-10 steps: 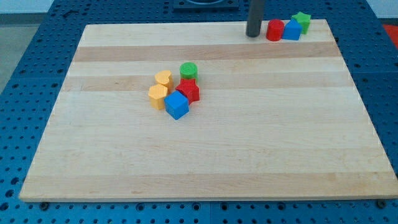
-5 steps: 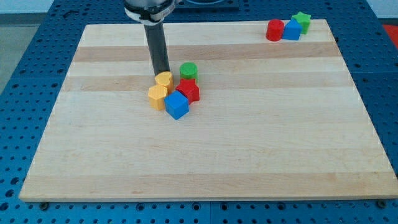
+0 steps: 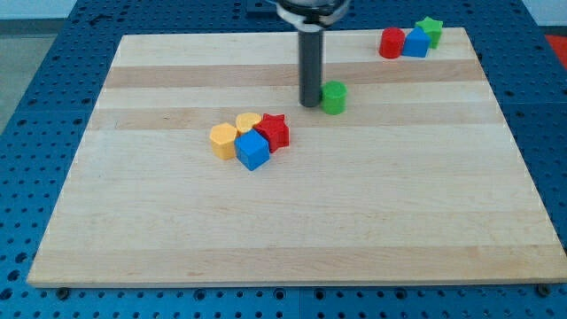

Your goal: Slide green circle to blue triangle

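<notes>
Green circle (image 3: 334, 97) sits just right of the bare rod's tip (image 3: 309, 105) — nothing gripped — so push steadily right and far toward the blue triangle (image 3: 415, 43).

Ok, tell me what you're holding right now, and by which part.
Nothing is held: I have no hand, only a rod. My tip stands right beside the green circle, on its side toward the view's left, placed to push it.

8 blocks on the board (image 3: 354, 221): 2 green (circle (image 3: 334, 97), star (image 3: 430, 30)), 2 red (star (image 3: 275, 130), cylinder (image 3: 392, 42)), 2 blue (cube (image 3: 252, 151), triangle (image 3: 415, 43)), 2 yellow (hexagon (image 3: 223, 140), heart (image 3: 249, 122)).
</notes>
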Action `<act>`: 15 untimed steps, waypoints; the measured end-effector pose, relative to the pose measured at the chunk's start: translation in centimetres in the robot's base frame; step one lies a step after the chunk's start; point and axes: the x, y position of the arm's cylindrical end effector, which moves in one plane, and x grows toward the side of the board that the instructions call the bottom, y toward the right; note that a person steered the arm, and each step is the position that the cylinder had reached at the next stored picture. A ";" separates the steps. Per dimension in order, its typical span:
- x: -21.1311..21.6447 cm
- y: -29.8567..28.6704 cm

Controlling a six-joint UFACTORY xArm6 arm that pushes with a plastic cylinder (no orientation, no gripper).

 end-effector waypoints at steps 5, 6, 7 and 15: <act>1.5 14.1; 1.4 15.2; 0.6 15.2; -2.7 19.1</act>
